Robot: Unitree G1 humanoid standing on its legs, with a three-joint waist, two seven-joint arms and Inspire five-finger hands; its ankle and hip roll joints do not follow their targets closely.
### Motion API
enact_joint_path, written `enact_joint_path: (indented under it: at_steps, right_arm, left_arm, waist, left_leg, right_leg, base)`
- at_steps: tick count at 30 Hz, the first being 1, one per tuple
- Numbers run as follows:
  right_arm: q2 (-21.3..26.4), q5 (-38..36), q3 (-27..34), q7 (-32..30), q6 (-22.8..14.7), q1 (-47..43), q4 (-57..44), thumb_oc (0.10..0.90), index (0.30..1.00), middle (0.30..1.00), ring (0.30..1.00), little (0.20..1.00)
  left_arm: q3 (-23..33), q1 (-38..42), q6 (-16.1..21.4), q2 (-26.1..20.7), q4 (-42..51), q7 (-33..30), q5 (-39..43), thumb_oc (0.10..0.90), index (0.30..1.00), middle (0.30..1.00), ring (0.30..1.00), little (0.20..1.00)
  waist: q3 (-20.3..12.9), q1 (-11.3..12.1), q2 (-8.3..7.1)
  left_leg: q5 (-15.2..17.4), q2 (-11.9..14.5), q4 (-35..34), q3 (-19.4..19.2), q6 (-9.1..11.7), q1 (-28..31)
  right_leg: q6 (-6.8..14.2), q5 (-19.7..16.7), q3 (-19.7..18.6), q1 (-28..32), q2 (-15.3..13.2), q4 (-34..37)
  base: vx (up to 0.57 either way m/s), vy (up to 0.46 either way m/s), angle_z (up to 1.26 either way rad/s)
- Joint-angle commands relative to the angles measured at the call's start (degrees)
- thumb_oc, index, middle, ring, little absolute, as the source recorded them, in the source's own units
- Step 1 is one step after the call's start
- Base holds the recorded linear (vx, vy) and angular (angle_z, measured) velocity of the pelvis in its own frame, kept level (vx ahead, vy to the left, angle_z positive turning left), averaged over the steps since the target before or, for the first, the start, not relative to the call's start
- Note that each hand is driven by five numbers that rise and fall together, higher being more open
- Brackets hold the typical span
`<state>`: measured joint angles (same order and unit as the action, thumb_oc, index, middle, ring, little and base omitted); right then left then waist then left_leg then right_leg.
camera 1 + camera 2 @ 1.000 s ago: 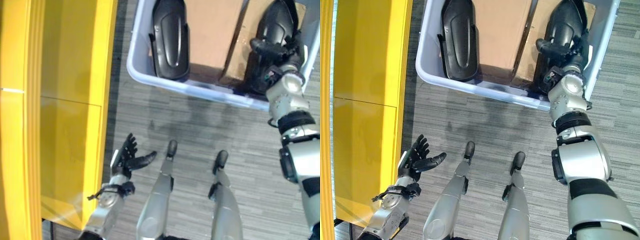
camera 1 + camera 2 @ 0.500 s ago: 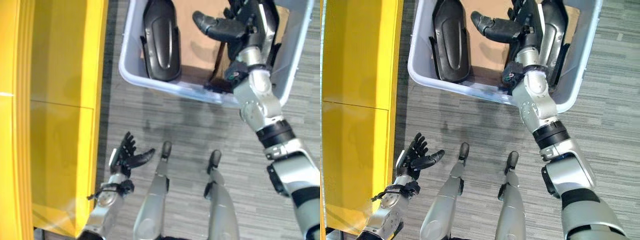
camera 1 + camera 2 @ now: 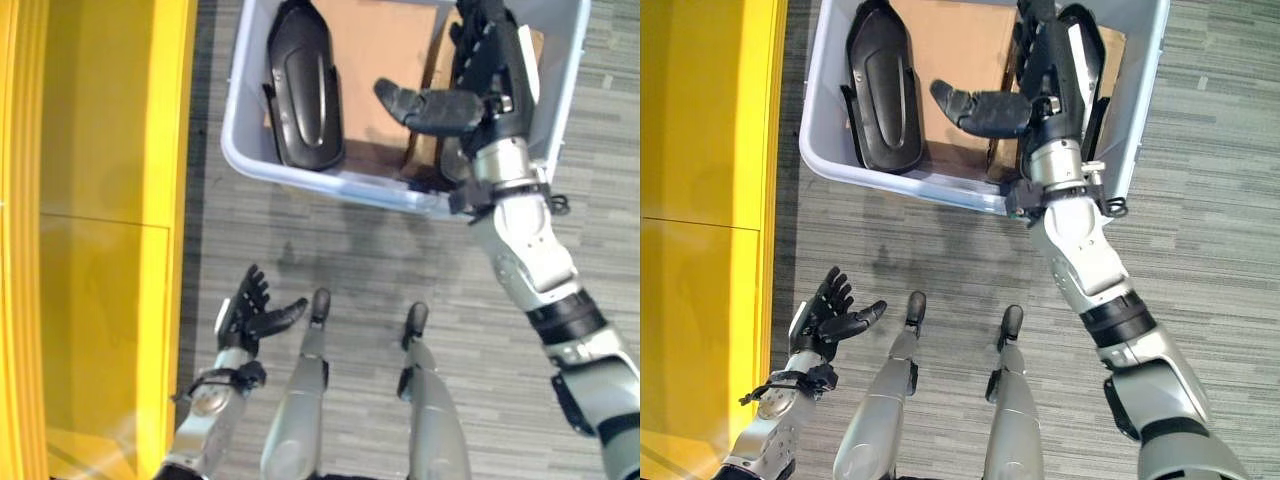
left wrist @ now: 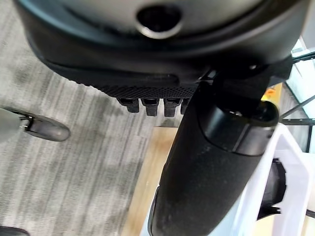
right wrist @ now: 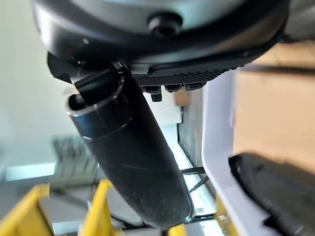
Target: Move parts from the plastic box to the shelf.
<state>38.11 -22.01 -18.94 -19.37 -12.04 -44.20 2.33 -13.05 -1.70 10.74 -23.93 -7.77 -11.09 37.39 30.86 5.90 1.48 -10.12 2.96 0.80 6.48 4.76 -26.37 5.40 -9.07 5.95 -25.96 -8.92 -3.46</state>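
A grey plastic box (image 3: 330, 187) stands on the floor ahead. One black moulded part (image 3: 305, 90) lies in its left end. A second black part (image 3: 1087, 55) at the right end is mostly hidden behind my right hand (image 3: 490, 90). That hand hovers over the box, open, thumb (image 3: 425, 105) pointing left, holding nothing. In the right wrist view a black part (image 5: 275, 191) lies past the straight thumb (image 5: 133, 162). My left hand (image 3: 245, 315) hangs open, palm inward, low beside the yellow shelf (image 3: 90, 200).
Brown cardboard (image 3: 385, 50) lines and divides the box. Grey striped carpet (image 3: 380, 260) stretches between the box and the shelf. The shelf runs the whole length of the left side.
My right hand has come up out of the box's right end and moved left, fingers spread, holding nothing. The camera has shifted. The left hand has stayed put.
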Motion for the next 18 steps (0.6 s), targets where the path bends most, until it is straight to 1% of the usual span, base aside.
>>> enact_joint_path:
  at_steps: [1,3,4,5,6,10,12,13,17,18]
  right_arm:
    - [3.2,12.5,5.0,-2.7,-2.9,-3.9,-6.0,0.900,1.000,1.000,1.000,1.000]
    - [4.1,19.0,6.0,-3.2,-1.5,-1.2,-8.0,0.900,1.000,1.000,1.000,1.000]
    - [5.1,24.5,6.5,-3.6,-0.5,0.6,-8.8,0.900,1.000,1.000,1.000,1.000]
    - [5.3,27.4,6.5,-3.8,0.0,1.8,-9.3,0.900,1.000,1.000,1.000,1.000]
    - [5.3,27.5,6.6,-3.8,0.1,1.9,-9.4,0.900,1.000,1.000,1.000,1.000]
    - [6.5,37.9,6.2,-4.4,2.4,4.7,-10.6,0.900,1.000,1.000,1.000,1.000]
    - [6.7,41.2,5.7,-4.4,3.1,5.3,-10.6,0.900,1.000,1.000,1.000,1.000]
    - [7.4,44.9,4.9,-4.5,4.2,5.1,-9.9,0.900,1.000,1.000,1.000,1.000]
    - [7.1,46.5,3.6,-4.4,5.3,4.6,-7.6,0.900,1.000,1.000,1.000,1.000]
    - [6.1,45.7,3.1,-4.3,5.5,4.4,-5.7,0.900,1.000,1.000,1.000,1.000]
  left_arm:
    - [1.6,-4.3,2.9,-2.3,4.9,-0.9,-3.1,0.900,1.000,1.000,1.000,1.000]
    - [1.9,-4.3,2.9,-2.1,4.9,-1.0,-4.0,0.900,1.000,1.000,1.000,1.000]
    - [2.3,-4.4,3.2,-2.1,5.1,-1.1,-4.7,0.900,1.000,1.000,1.000,1.000]
    - [2.4,-4.5,3.2,-1.9,5.2,-1.2,-5.2,0.900,1.000,1.000,1.000,1.000]
    - [2.4,-4.6,3.1,-1.9,5.2,-1.2,-5.3,0.900,1.000,1.000,1.000,1.000]
    - [2.3,-4.7,3.2,-1.3,5.2,-1.3,-6.5,0.900,1.000,1.000,1.000,1.000]
    - [2.5,-4.7,3.3,-1.1,5.5,-1.5,-6.8,0.900,1.000,1.000,1.000,1.000]
    - [2.6,-4.7,3.5,-1.0,5.4,-1.8,-7.1,0.900,1.000,1.000,1.000,1.000]
    - [2.5,-4.4,3.8,-0.8,5.4,-2.3,-7.4,0.900,1.000,1.000,1.000,1.000]
    - [2.3,-4.3,3.8,-0.5,5.1,-2.5,-7.3,0.900,1.000,1.000,1.000,1.000]
  waist:
    - [-3.8,-0.5,-0.81]
    - [-4.0,-0.8,-0.92]
    - [-4.1,-1.0,-0.98]
    - [-4.1,-1.1,-1.07]
    - [-4.2,-1.0,-1.08]
    - [-4.3,-1.5,-1.23]
    - [-4.3,-1.6,-1.21]
    - [-4.2,-1.6,-1.22]
    - [-4.1,-1.6,-1.22]
    - [-4.0,-1.6,-1.13]
  left_leg:
    - [6.3,0.1,1.6,1.2,-1.0,4.2]
    - [6.4,0.2,1.5,1.1,-1.0,4.3]
    - [6.3,0.3,1.3,1.0,-1.0,4.3]
    - [6.3,0.4,1.2,1.0,-1.0,4.4]
    - [6.3,0.4,1.2,1.0,-1.0,4.4]
    - [6.2,0.5,1.0,0.9,-1.0,4.4]
    - [6.2,0.5,0.9,0.8,-1.0,4.3]
    - [6.2,0.6,0.9,0.8,-1.0,4.3]
    - [6.1,0.7,0.8,0.7,-1.0,4.2]
    - [6.1,0.7,0.8,0.6,-0.9,4.2]
  right_leg:
    - [1.3,7.1,0.6,-1.2,-1.9,-7.6]
    - [1.4,7.0,0.8,-0.9,-1.8,-7.2]
    - [1.4,6.9,0.8,-0.9,-1.8,-7.1]
    - [1.5,6.9,0.8,-0.9,-1.7,-7.0]
    - [1.5,6.9,0.8,-0.8,-1.7,-6.9]
    - [1.6,6.9,0.6,-0.9,-1.5,-6.8]
    - [1.6,7.0,0.4,-1.0,-1.5,-6.8]
    - [1.7,7.0,0.4,-1.1,-1.4,-6.8]
    - [1.7,6.9,0.3,-1.3,-1.3,-6.7]
    - [1.7,6.9,0.2,-1.4,-1.3,-6.8]
  base:
    - [0.00,0.000,0.00]
    - [0.00,0.003,-0.02]
    - [0.00,-0.002,-0.06]
    - [0.00,-0.003,-0.08]
    - [0.00,-0.004,-0.08]
    - [0.00,0.002,-0.08]
    - [0.00,0.001,-0.02]
    - [0.00,0.000,0.00]
    - [0.00,0.000,0.00]
    - [0.00,0.000,0.00]
